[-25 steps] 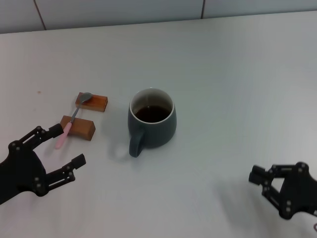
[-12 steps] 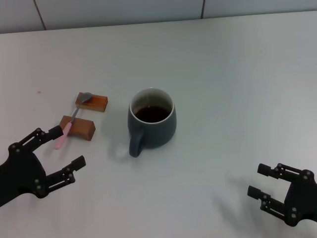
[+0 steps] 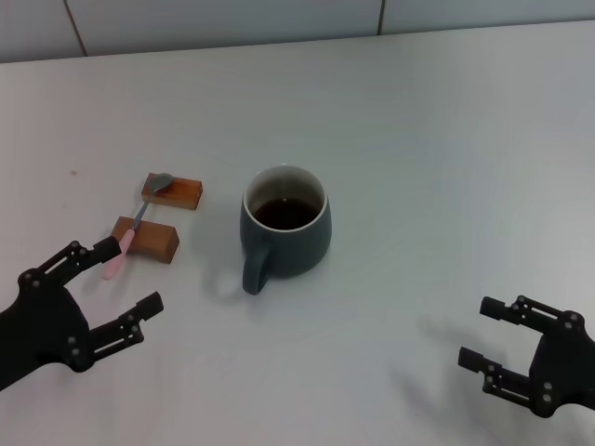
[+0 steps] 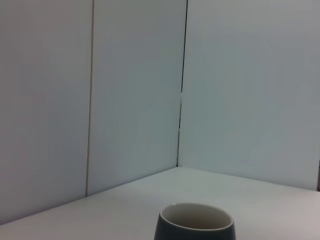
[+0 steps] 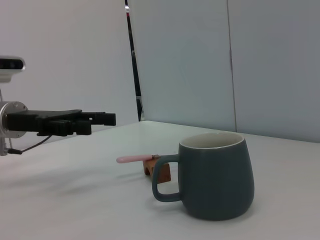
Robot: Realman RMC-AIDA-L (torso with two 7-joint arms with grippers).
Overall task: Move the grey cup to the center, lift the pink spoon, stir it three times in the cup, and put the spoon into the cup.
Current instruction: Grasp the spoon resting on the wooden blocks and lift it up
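Grey cup point(image 3: 285, 224) sits mid-table, handle toward 6 o'clock, dark liquid inside. Pink spoon point(image 3: 138, 222) at its 9 o'clock, bridging two orange-brown blocks point(image 3: 146, 239). Left gripper point(image 3: 119, 278) at 7 o'clock, spread wide, empty, one fingertip near spoon handle. Right gripper point(image 3: 487, 333) at 4 o'clock, spread, empty.

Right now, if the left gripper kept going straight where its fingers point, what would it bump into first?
Probably the grey cup. The open left gripper points across the table toward it, and the left wrist view shows the cup dead ahead. The pink spoon lies just beside that line, so depth is uncertain.
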